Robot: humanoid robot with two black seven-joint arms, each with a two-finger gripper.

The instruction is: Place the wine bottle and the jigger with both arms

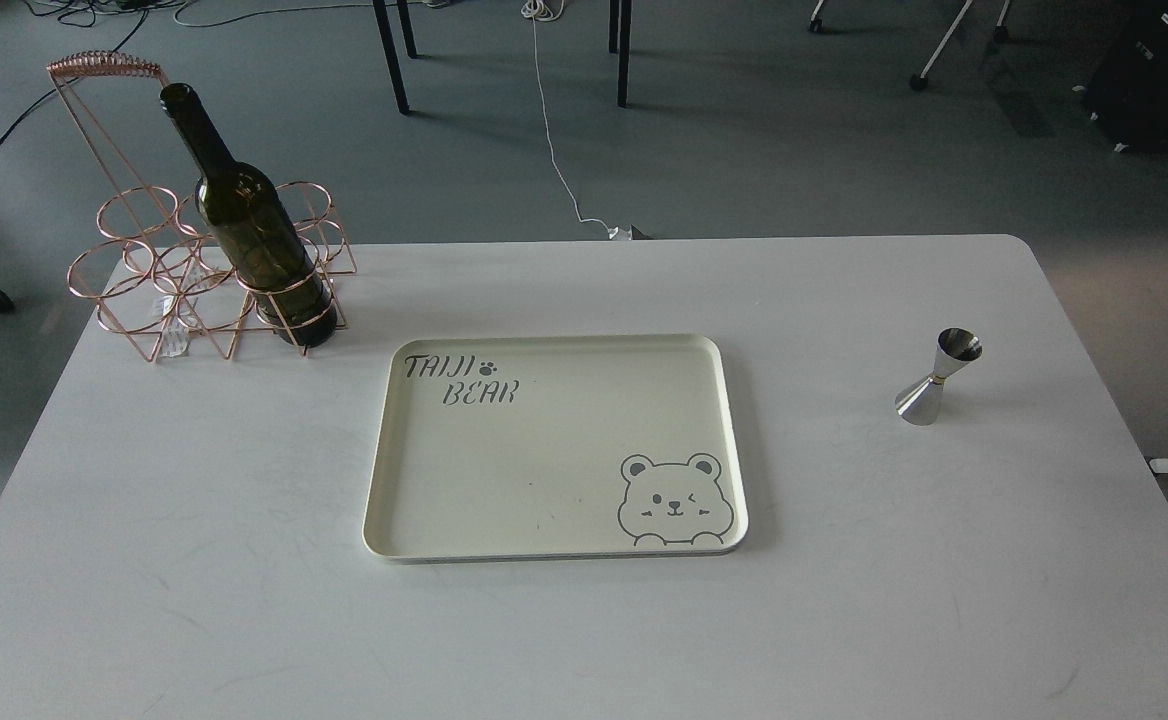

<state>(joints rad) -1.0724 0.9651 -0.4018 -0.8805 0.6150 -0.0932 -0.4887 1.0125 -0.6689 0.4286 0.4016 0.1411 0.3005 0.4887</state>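
The dark olive-green wine bottle (249,235) stands upright in the front right ring of a copper wire bottle rack (159,270) at the table's far left corner. The shiny steel jigger (937,377) stands upright on the bare white table at the right. Neither arm nor gripper shows in the head view.
A cream tray (384,470) printed with "TAIJI BEAR" and a bear face lies in the middle of the white table (844,580). The rack's tall handle (94,66) rises behind the bottle. Chair and table legs and a white cable are on the floor beyond.
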